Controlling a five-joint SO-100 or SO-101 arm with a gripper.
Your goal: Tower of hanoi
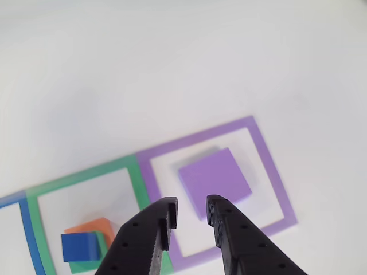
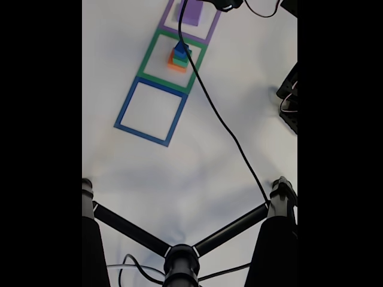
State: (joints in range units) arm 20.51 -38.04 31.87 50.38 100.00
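Inside purple tape outline (image 1: 269, 172): purple block (image 1: 215, 179), flat on white surface (image 1: 172, 69), alone. Next door in green tape outline (image 1: 136, 177): orange block (image 1: 92, 227) at bottom, green block (image 1: 86, 264), blue cube (image 1: 79, 246) on top (three-high stack in fixed view). Gripper (image 1: 191, 213) hovering just short of purple block, jaws apart, holding nothing. Probably foam: light, soft, slightly squashy, not fragile. Pinch purple block across opposite side edges, low. Blue tape outline (image 2: 151, 112) unoccupied.
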